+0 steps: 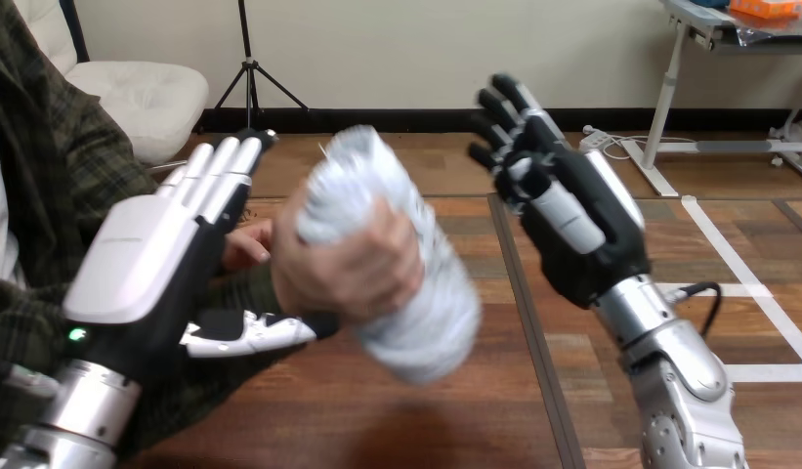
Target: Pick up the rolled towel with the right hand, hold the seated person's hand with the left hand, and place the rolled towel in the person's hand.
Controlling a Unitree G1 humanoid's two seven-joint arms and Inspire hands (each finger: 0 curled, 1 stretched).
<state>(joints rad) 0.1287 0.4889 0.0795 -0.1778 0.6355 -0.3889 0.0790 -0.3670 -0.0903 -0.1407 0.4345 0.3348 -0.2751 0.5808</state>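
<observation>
Person's hand (350, 266) grips rolled towel (434, 293) at centre. Left hand (147, 259) at towel's 9 o'clock, fingers straight, thumb beneath person's hand. Right hand (572, 220) at 3 o'clock, fingers spread, empty, apart from towel.

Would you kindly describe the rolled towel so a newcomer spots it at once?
Above the wooden table, between the left hand and right hand, is the person's hand. It grips the rolled towel: a pale cylinder, the only fabric roll.

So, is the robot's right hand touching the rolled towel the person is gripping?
Apart. The head view shows the right hand open beside the rolled towel, with bare table between them; the person's hand grips it.
</observation>
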